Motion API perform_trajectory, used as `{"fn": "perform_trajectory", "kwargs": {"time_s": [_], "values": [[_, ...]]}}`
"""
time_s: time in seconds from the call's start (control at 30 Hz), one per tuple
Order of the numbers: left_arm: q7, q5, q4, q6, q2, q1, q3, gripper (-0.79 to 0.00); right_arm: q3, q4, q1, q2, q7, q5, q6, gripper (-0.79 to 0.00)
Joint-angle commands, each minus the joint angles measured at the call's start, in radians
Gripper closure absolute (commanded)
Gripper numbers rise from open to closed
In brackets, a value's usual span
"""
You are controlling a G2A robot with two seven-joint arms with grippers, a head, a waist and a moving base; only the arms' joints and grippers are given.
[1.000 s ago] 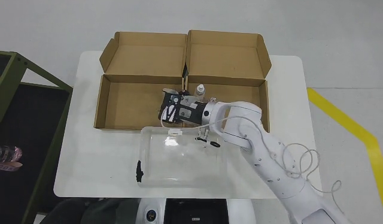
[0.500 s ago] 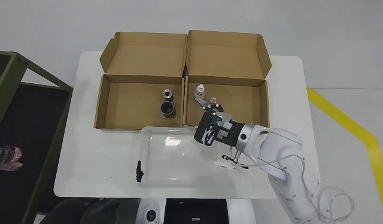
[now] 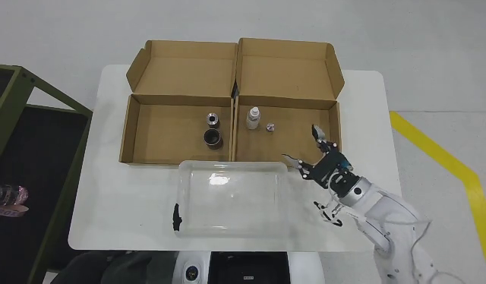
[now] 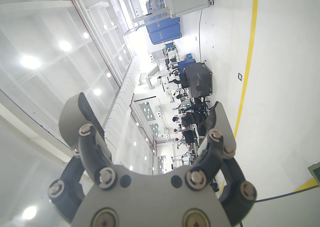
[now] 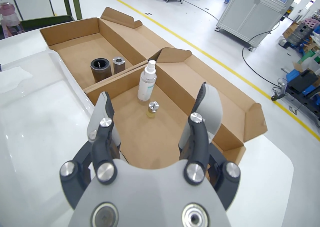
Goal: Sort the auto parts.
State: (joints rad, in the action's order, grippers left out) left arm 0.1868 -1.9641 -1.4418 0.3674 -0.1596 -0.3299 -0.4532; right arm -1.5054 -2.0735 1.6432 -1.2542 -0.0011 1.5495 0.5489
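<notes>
The right gripper (image 3: 301, 144) is hanging above the near right part of the right cardboard box (image 3: 335, 124), its fingers spread wide apart and holding nothing. In the right wrist view, that gripper (image 5: 155, 91) is looking across the box toward its far left corner, where a white spray bottle (image 5: 147, 82) is standing upright with a small capped vial (image 5: 152, 109) just beside it, to the right and a little nearer. Seen from the top view, the spray bottle (image 3: 254, 118) and the vial (image 3: 270, 124) are sitting close to the wall shared with the left cardboard box (image 3: 129, 128). In that left box a dark hollow cylinder (image 3: 212, 137) is standing upright, with a smaller grey metal cylinder (image 3: 210, 119) just on its far side. A clear plastic bin (image 3: 180, 193) is resting on the white table (image 3: 114, 208), on the near side of both boxes. A small black piece (image 3: 176, 217) is lying at its near left edge; whether inside or outside its wall, I cannot tell. The left gripper (image 4: 150, 103) is pointing up into the room, fingers apart and holding nothing.
</notes>
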Motion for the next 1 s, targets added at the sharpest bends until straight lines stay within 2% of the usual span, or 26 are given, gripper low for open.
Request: {"fn": "perform_trajectory", "kwargs": {"time_s": [0.0,0.2,0.4,0.5,0.63,0.97], "values": [[0.000,0.000,0.000,0.000,0.000,0.000,0.000,-0.785,-0.027,0.008,0.028,0.002,-0.044,-0.003,-0.017,-0.637],[0.000,0.000,0.000,0.000,0.000,0.000,0.000,-0.785,-0.109,0.045,0.113,0.007,-0.197,-0.029,-0.089,-0.650],[0.000,0.000,0.000,0.000,0.000,0.000,0.000,-0.785,-0.172,0.070,0.180,0.010,-0.296,-0.066,-0.134,-0.646],[0.000,0.000,0.000,0.000,0.000,0.000,0.000,-0.785,-0.200,0.077,0.204,0.011,-0.343,-0.078,-0.149,-0.708],[0.000,0.000,0.000,0.000,0.000,0.000,0.000,-0.785,-0.232,0.087,0.229,0.012,-0.367,-0.106,-0.166,-0.785],[0.000,0.000,0.000,0.000,0.000,0.000,0.000,-0.784,-0.269,0.086,0.247,0.015,-0.377,-0.136,-0.155,-0.785]]}}
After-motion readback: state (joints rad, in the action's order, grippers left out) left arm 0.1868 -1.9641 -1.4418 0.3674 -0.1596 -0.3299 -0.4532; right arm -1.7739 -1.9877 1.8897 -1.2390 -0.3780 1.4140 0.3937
